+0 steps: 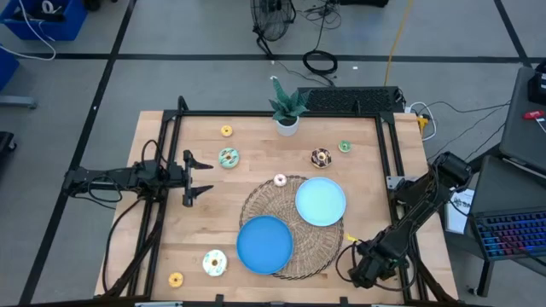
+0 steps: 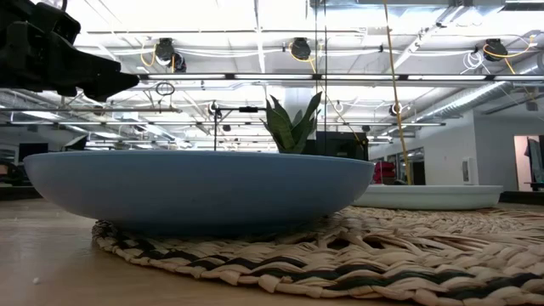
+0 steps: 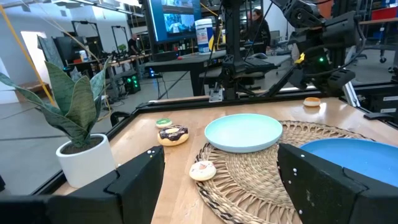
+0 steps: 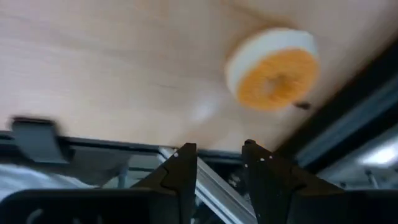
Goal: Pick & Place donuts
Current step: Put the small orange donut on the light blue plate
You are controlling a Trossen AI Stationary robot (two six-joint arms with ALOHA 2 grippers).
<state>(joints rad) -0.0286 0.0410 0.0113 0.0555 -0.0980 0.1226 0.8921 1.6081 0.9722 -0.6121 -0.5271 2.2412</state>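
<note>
Closest to the low camera, the dark blue plate (image 2: 200,189) sits on the woven mat (image 1: 286,226), with the light blue plate (image 1: 321,201) overlapping the mat's far right part. Donuts lie scattered on the wooden table (image 1: 205,222): a pink one (image 1: 280,180) on the mat's far edge, a chocolate one (image 1: 321,157) and a green one (image 1: 345,147) farther back, a teal one (image 1: 228,157) and a small yellow one (image 1: 226,130) far left, a cream one (image 1: 214,263) and an orange one (image 1: 176,279) near left. An orange-iced donut (image 4: 275,70) lies by the near right table edge, just beyond the right gripper (image 4: 217,163), whose fingers stand slightly apart, holding nothing. Left gripper (image 1: 194,178) hovers spread wide over the table's left side. Beside the far edge stands a potted plant (image 1: 287,107).
</note>
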